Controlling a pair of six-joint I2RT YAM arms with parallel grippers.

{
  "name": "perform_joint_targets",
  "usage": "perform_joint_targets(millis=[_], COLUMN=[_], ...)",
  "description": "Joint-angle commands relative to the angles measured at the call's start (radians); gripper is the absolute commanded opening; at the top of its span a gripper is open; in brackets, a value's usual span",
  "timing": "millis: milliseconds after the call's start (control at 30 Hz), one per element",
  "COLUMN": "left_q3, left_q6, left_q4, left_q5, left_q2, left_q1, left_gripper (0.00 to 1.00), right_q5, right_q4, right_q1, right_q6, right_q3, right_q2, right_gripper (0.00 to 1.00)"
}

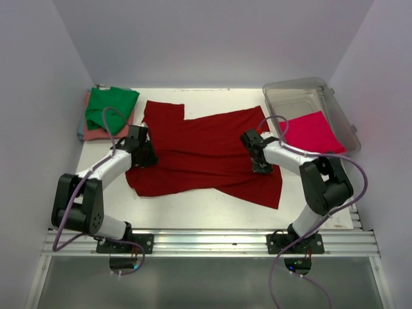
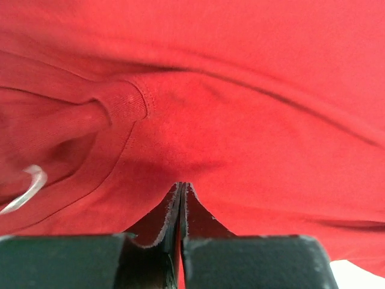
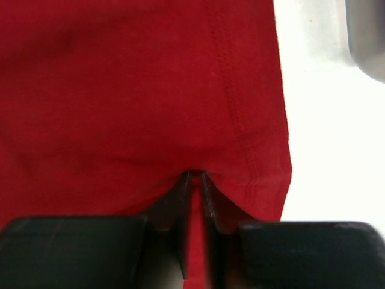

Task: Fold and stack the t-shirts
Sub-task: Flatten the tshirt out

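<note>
Dark red t-shirt (image 1: 206, 151): lay spread flat across the middle of the table (image 1: 212, 209), neck end toward the left arm and bottom end toward the right, not yet folded.
Other t-shirts: a green t-shirt (image 1: 111, 106) sat on a salmon pink t-shirt (image 1: 87, 132) at the far left corner; a bright pinkish-red t-shirt (image 1: 312, 132) lay at the near end of the clear plastic tub (image 1: 341, 116) - whether wholly inside it, I could not tell.
Left gripper (image 2: 182, 188): fingers pressed together on a small tent of the dark red cloth, just beside the ribbed collar (image 2: 129, 99).
Right gripper (image 3: 194, 176): fingers almost together, with a thin fold of the same cloth in the slit between them, just inside the stitched hem (image 3: 240, 120), bare table beside it.
Handling: probably light, limp and a little stretchy - it would sag and drag instead of holding a shape, and the large panel would likely wrinkle if pulled from one point.
Where to hold: best at two well-separated points near opposite ends, on doubled seams such as collar and hem, where the cloth is thicker.
Risk: a shallow pinch could slip out mid-fold.
</note>
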Motion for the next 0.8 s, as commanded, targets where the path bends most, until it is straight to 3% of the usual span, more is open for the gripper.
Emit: perform_joint_targets(millis=[0, 33, 133, 300, 567, 767], left_q3=[0.009, 0.003, -0.026, -0.081, -0.112, -0.130], left_q6=[0.024, 0.018, -0.005, -0.088, -0.224, -0.241], left_q4=[0.039, 0.019, -0.067, -0.199, -0.292, -0.323], left_q5=[-0.123, -0.143, -0.189, -0.252, -0.335, -0.353], left_q2=[-0.187, -0.276, -0.417, -0.589, -0.821, -0.899], left_q1=[-0.052, -0.072, -0.142, -0.153, -0.153, -0.153], left_gripper=[0.09, 0.16, 0.26, 0.27, 0.26, 0.26], right_q5=[-0.045, -0.057, -0.178, -0.473, -0.553, -0.562], right_q4=[0.086, 0.103, 0.155, 0.206, 0.205, 0.125], right_q1=[0.032, 0.046, 0.103, 0.241, 0.522, 0.614], right_q6=[-0.106, -0.126, -0.200, -0.245, -0.294, -0.311], right_q3=[0.013, 0.006, -0.002, 0.047, 0.320, 0.599], right_q2=[-0.177, -0.225, -0.341, -0.301, 0.098, 0.351], right_gripper=[0.26, 0.48, 0.73, 0.78, 0.77, 0.76])
